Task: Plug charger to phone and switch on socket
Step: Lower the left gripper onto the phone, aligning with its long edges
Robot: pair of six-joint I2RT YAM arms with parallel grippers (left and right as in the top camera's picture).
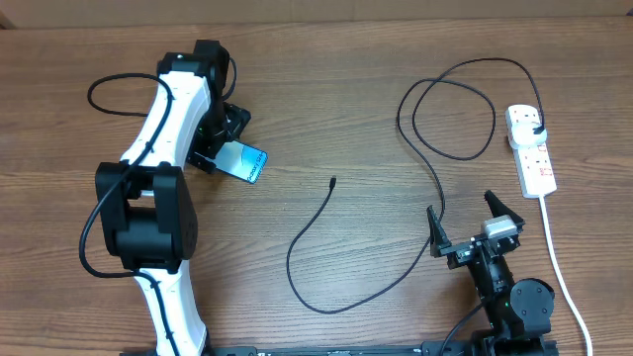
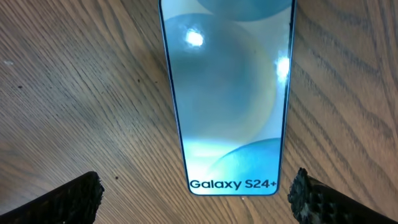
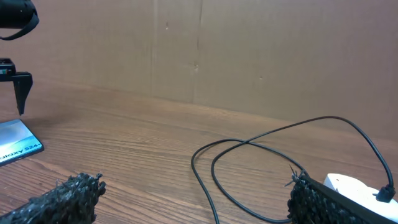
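The phone [image 1: 246, 162] lies face up on the wooden table, its light blue screen [image 2: 227, 93] reading "Galaxy S24+". My left gripper [image 1: 221, 136] hovers over its near end, open; the fingertips [image 2: 68, 199] straddle the phone's lower edge without touching it. The charger, a thin black cable [image 1: 293, 247], loops across the table with its connector tip [image 1: 332, 182] lying free right of the phone. Its black plug [image 1: 535, 129] sits in the white socket [image 1: 532, 156] at the far right. My right gripper [image 1: 461, 210] stands open near the front edge, beside the cable [image 3: 211, 168], holding nothing.
The socket's white cord [image 1: 559, 267] runs down toward the front edge, right of the right arm. A cardboard wall [image 3: 205, 50] closes the far side of the table. The left arm's black cable [image 1: 109, 84] arcs at the back left.
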